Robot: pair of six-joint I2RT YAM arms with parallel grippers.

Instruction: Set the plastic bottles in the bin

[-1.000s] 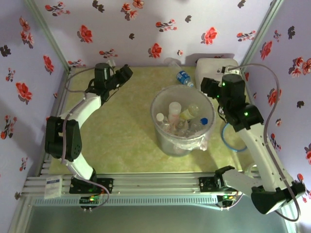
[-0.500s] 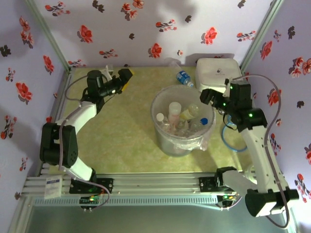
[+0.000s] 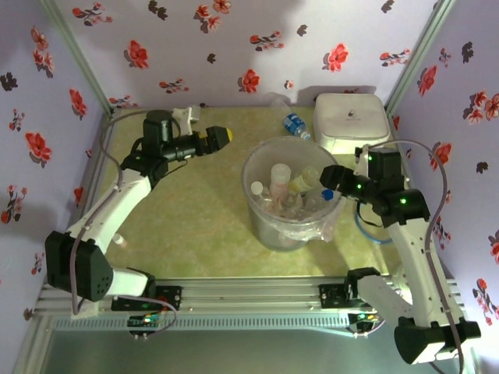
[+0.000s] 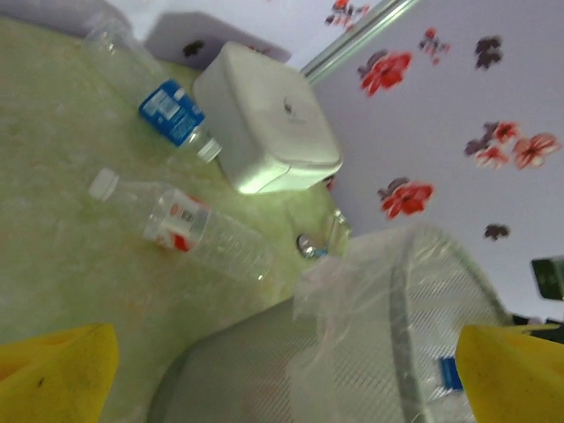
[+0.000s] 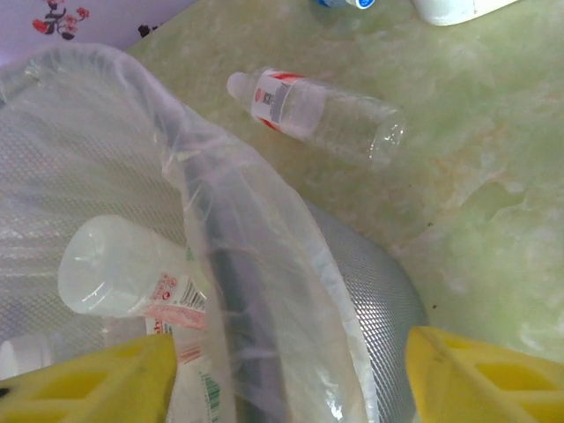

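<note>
The bin (image 3: 265, 226) stands mid-table, lined with a clear bag and holding several plastic bottles (image 3: 279, 176). My left gripper (image 3: 215, 139) hovers left of its rim, open and holding nothing; in the left wrist view its yellow fingers (image 4: 55, 370) frame the bin's wall (image 4: 264, 379). My right gripper (image 3: 332, 178) is open over the right rim (image 5: 256, 291), above a bottle inside (image 5: 132, 269). A red-labelled bottle (image 4: 189, 229) (image 5: 317, 110) lies on the table behind the bin. A blue-labelled bottle (image 3: 295, 125) (image 4: 172, 110) lies near the back wall.
A white lidded box (image 3: 351, 117) (image 4: 264, 119) sits in the back right corner, next to the blue-labelled bottle. A blue cable loop (image 3: 365, 227) lies right of the bin. Flowered walls close in the back and both sides.
The left arm swung from the back left corner rightward toward the bin. The right arm came away from the white box, forward and left, to the bin's right rim.
</note>
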